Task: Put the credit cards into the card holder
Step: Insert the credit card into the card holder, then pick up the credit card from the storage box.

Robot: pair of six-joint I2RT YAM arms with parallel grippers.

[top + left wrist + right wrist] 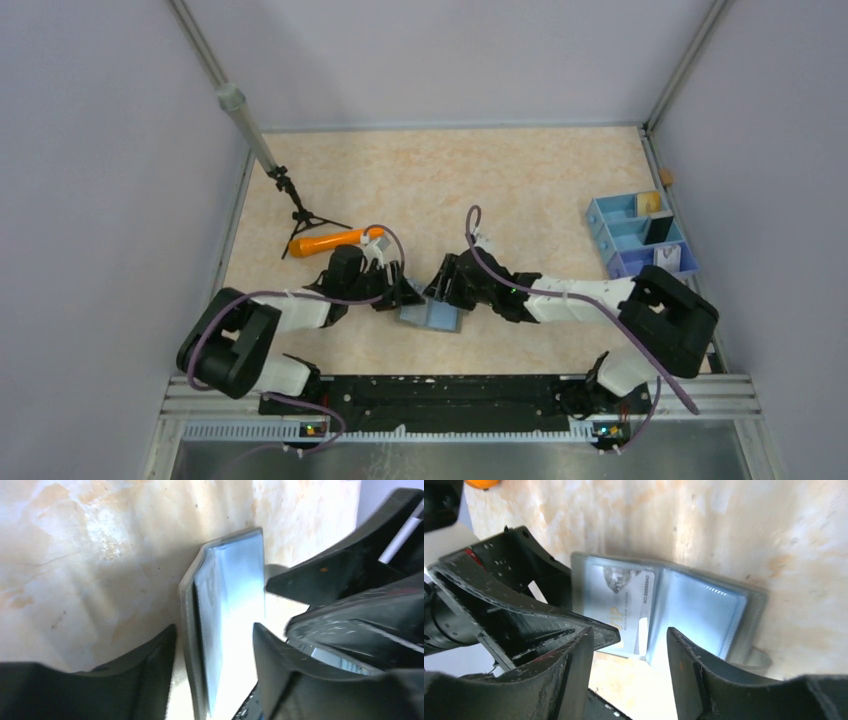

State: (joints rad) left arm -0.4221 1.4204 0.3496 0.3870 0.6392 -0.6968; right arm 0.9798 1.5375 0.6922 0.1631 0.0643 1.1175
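Top external view: the wallet [432, 317] lies open, blue lining up, on the table [520, 180] near its front edge, midway between the two arms. The left claw [408, 295] and the right claw [438, 290] meet over the wallet's far edge, almost tip to tip.

Left wrist view: the left claw [214, 630] has its fingers apart, with the wallet [225, 605] seen edge-on between them. The grey cover is just beside one finger and the lining faces the other. The right claw [350, 580] crowds in from the side.

Right wrist view: the right claw [629, 635] also has its fingers spread and grips nothing, hanging over the fold of the wallet [674, 610]. A white card [624, 610] sits in the pocket next to the left claw [514, 595].

To the far right in the top view, well apart from the wallet, a black card [660, 231] stands in a compartment of the blue and lilac tray [598, 222]. An orange stick [328, 242] lies behind the left arm beside a small tripod [300, 215].
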